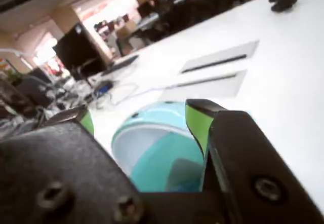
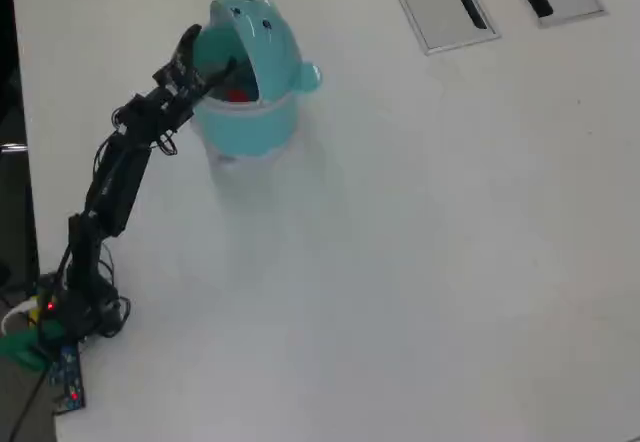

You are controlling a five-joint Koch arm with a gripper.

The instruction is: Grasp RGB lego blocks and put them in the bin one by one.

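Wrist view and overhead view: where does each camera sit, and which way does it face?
Wrist view: rides behind the gripper, looking forward and down at the bin; both green-faced fingers show.
Overhead view: fixed above the table, looking down; the whole arm shows.
Shared: bin, gripper, grey slotted panels.

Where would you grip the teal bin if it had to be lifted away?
Probably on the round body of the bin, below the rim, coming in level from the arm's side. The dome lid is tilted open on its hinge, so it would likely swing under a grip. The gripper, open, already sits at the bin's mouth.
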